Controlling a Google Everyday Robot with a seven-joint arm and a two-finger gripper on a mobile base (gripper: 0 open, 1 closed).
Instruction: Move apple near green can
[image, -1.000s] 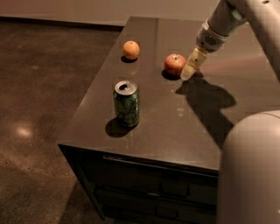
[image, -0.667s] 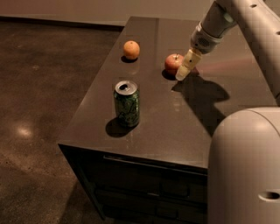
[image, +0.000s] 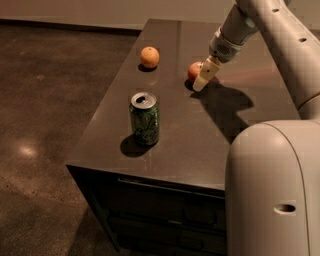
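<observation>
The red apple (image: 193, 71) sits on the dark table top (image: 200, 135) toward the back. My gripper (image: 202, 80) is down at the apple's right front side, right against it and covering part of it. The dark green can (image: 145, 118) with pale swirls and a silver top stands upright nearer the front left of the table, well apart from the apple.
A smaller plain orange fruit (image: 149, 57) lies at the back left of the table. The table's left edge drops to a dark floor (image: 40, 125). My pale arm and its bulky base (image: 272, 190) fill the right side of the view.
My gripper has moved a little to the left, closer in on the apple, and now covers its right side. The can and the orange fruit have not moved.
</observation>
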